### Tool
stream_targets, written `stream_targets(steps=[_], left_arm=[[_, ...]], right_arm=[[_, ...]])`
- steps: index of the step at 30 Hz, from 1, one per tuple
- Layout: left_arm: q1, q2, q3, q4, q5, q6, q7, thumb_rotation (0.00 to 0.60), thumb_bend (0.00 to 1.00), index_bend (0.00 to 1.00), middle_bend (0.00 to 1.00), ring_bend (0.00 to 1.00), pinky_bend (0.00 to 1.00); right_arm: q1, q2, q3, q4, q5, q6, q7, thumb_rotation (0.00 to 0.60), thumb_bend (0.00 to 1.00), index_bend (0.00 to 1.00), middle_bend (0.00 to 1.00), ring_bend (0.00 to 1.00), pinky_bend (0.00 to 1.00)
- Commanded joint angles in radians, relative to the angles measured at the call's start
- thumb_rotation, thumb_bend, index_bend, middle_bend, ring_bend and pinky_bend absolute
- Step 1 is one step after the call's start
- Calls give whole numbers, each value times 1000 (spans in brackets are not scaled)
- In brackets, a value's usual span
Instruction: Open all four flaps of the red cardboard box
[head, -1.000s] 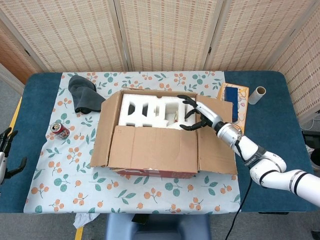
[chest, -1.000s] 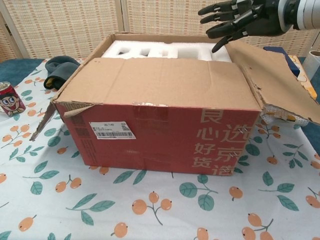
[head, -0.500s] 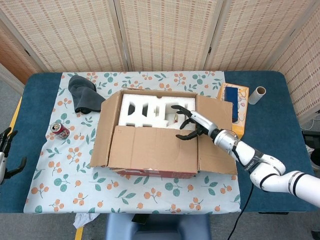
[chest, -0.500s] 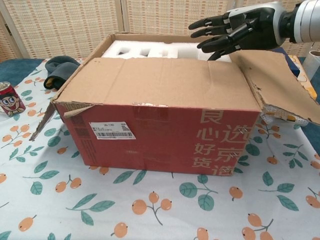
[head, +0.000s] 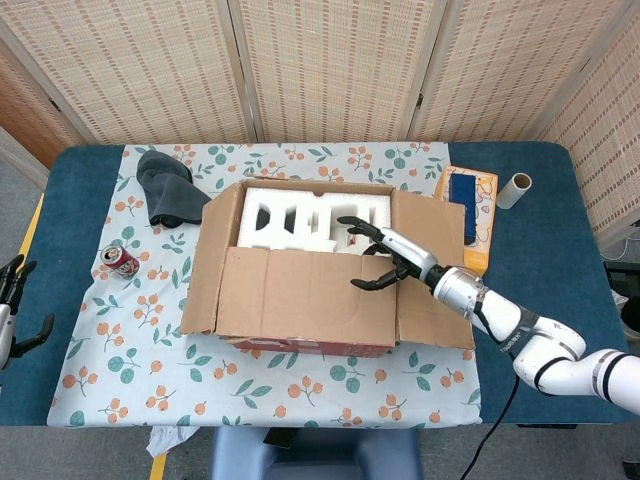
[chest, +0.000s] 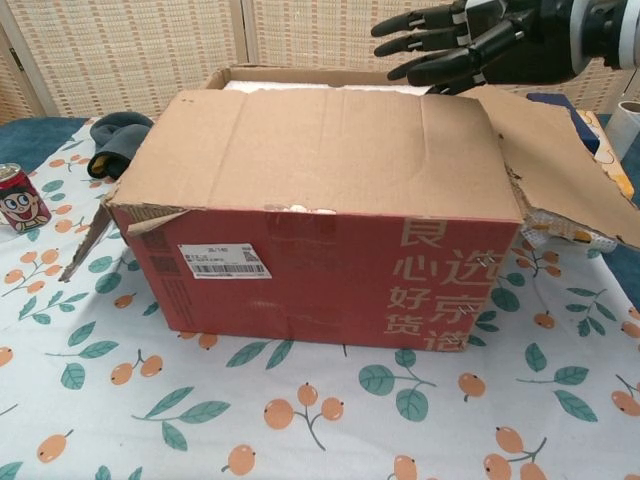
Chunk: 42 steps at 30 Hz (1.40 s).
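Observation:
The red cardboard box (chest: 320, 270) stands mid-table on a floral cloth. Its near flap (head: 305, 295) lies over the front half and tilts up a little in the chest view (chest: 310, 150). The right flap (head: 430, 270) and left flap (head: 205, 270) are folded outward. White foam (head: 290, 220) shows in the far half. My right hand (head: 385, 262) hovers with fingers spread at the near flap's inner edge, right side; in the chest view that hand (chest: 470, 45) is above the flap's far corner. My left hand (head: 12, 310) hangs off the table's left edge, holding nothing.
A red can (head: 122, 261) stands left of the box and a dark grey cloth (head: 165, 188) lies at the far left. An orange packet with a blue item (head: 470, 200) and a cardboard tube (head: 515, 188) sit at the far right. Woven screens close off the back.
My right hand has moved from over the foam toward the near side, to the near flap's edge. The near flap has risen slightly and hides more foam in the chest view.

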<state>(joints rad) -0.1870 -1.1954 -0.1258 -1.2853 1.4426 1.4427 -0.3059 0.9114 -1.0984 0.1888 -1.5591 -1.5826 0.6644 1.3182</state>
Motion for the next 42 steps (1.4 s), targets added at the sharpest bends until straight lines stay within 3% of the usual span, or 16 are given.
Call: stream_targets(steps=[1, 10, 20, 25, 29, 32, 37, 42], left_arm=[[0, 0, 1, -2, 1, 1, 3, 600, 464, 0, 0, 0, 0], [3, 2, 5, -12, 11, 12, 7, 600, 464, 0, 0, 0, 0], [13, 8, 15, -29, 45, 52, 7, 600, 464, 0, 0, 0, 0], [19, 10, 21, -40, 63, 73, 13, 600, 463, 0, 0, 0, 0], [22, 10, 27, -48, 78, 87, 27, 600, 463, 0, 0, 0, 0], [25, 8, 29, -52, 82, 96, 37, 600, 463, 0, 0, 0, 0], [22, 6, 27, -57, 82, 94, 47, 600, 463, 0, 0, 0, 0], [17, 2, 27, -56, 84, 89, 61, 600, 464, 0, 0, 0, 0]], right_arm=[[-9, 31, -3, -38, 1, 28, -20, 600, 335, 0, 0, 58, 365], [-48, 165, 28, -250, 65, 103, -186, 600, 335, 0, 0, 58, 365], [-127, 327, 61, -585, 158, 208, -506, 600, 335, 0, 0, 58, 365], [-186, 382, 49, -724, 166, 268, -640, 600, 335, 0, 0, 58, 365], [-249, 407, 14, -797, 116, 314, -721, 600, 335, 0, 0, 58, 372], [-298, 411, -28, -797, 28, 335, -709, 600, 335, 0, 0, 56, 374], [-399, 439, -124, -797, -150, 392, -705, 600, 335, 0, 0, 55, 395], [-464, 435, -208, -792, -218, 399, -717, 600, 336, 0, 0, 51, 400]])
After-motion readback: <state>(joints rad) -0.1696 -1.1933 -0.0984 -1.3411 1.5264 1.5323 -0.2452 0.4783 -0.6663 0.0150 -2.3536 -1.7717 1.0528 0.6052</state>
